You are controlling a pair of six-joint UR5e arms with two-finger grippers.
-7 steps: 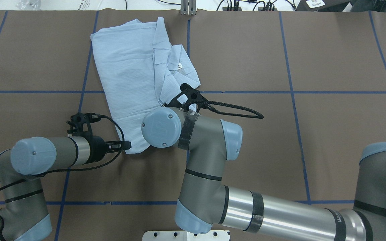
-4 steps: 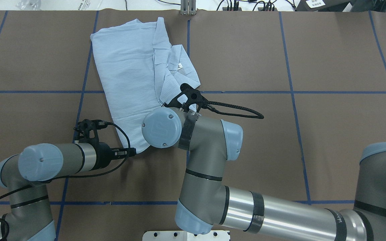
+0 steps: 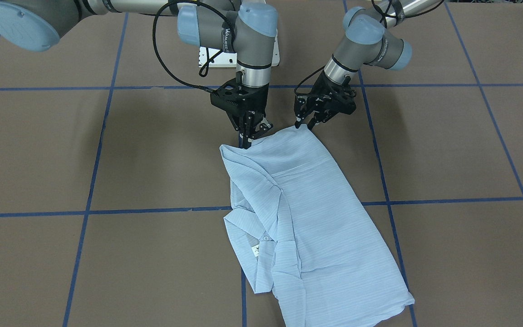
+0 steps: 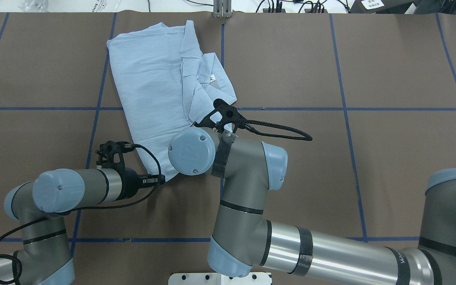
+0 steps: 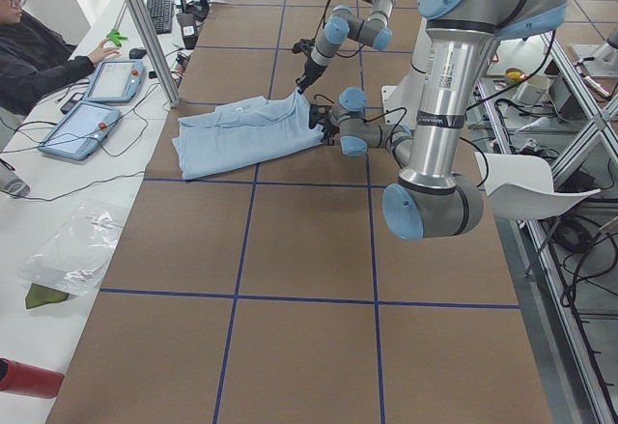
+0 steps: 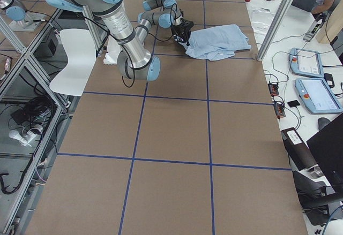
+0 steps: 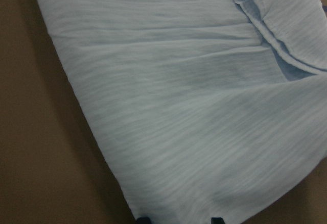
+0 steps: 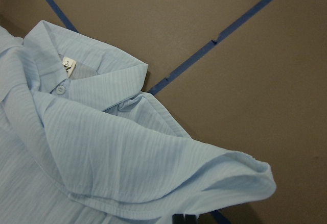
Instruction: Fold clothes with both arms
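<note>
1. The left arm reaches in low over the brown surface. Its left tool is still partly open, closing on the left corner of the shirt, at the end nearest the robot.
2. The shirt lies left of the surface's middle, folded into a long band. It slants from the two tools out to the far edge. Most of it rests flat, and only the near end is raised.
3. The collar sits on the shirt's right side, lying open. A small white label and a button show inside it.
4. The right arm comes in from the right and bends over the shirt's near end, hiding its tool from overhead. From the front, the right tool points straight down, closed on the shirt's other near corner. The cloth beside it curls up in a loose fold above the surface.
5. Blue tape lines cross the surface in a grid.
</note>
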